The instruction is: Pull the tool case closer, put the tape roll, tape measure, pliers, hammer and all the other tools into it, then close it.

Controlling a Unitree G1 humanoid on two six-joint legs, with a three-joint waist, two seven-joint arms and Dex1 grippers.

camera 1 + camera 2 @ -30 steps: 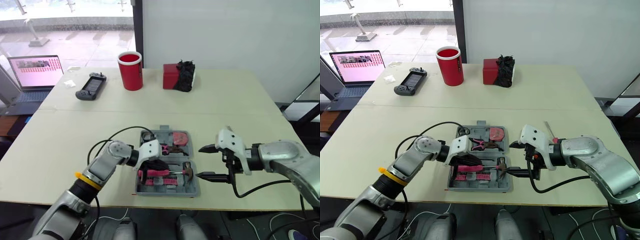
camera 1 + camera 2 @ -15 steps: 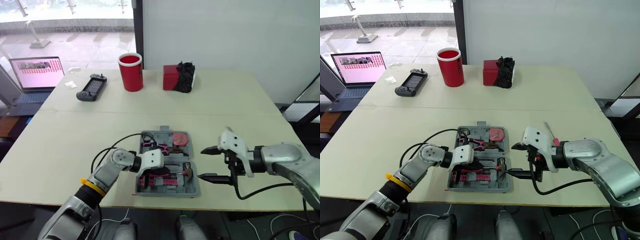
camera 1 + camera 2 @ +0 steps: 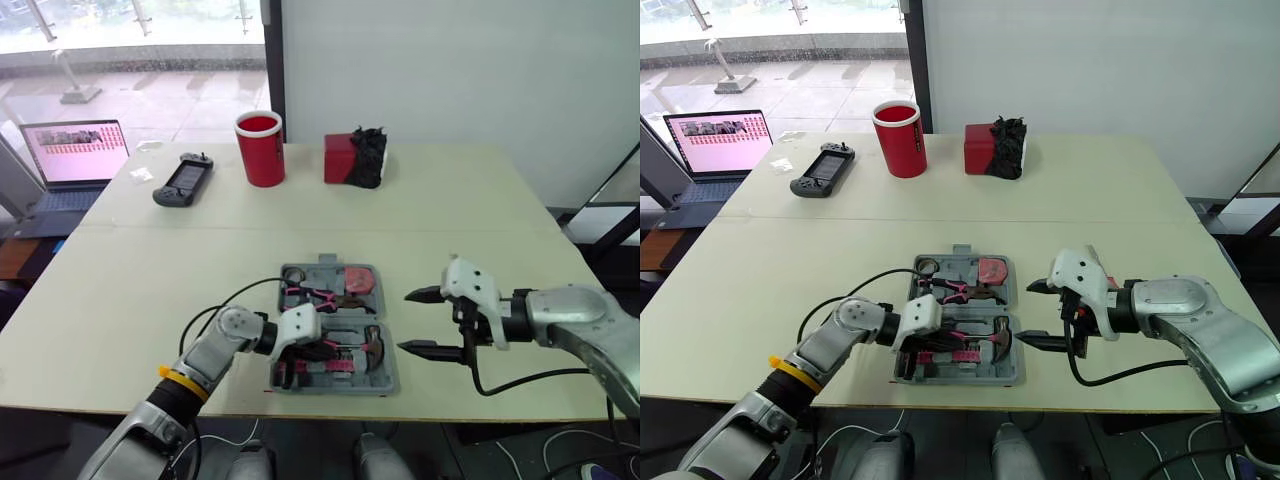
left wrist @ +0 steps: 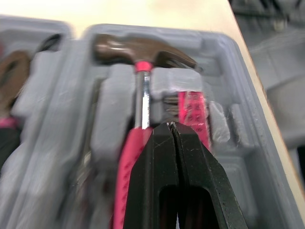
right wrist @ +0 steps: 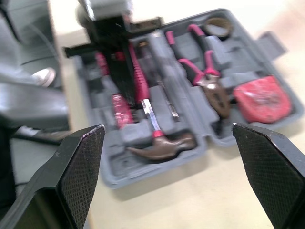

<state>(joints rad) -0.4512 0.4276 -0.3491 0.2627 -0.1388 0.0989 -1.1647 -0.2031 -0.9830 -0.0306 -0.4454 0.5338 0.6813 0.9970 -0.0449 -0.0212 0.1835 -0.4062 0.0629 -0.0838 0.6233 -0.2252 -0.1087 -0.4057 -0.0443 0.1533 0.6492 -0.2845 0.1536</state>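
Left gripper [image 4: 171, 126] is being held with fingers pressed together, nothing pinched, tips over the hammer [image 4: 143, 55] handle in the near half of the open tool case [image 3: 960, 379], which is being supported near the table [image 3: 790, 250] front edge. Right gripper [image 3: 405, 322] is being held spread wide just beside the case's right side, apart from it. Pliers [image 5: 209, 88] and tape measure [image 3: 992, 270] are being carried in the far half, red cup [image 3: 899, 138] well beyond.

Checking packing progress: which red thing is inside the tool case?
The tape measure, in the case's far right corner; the cup and box stand beyond it.
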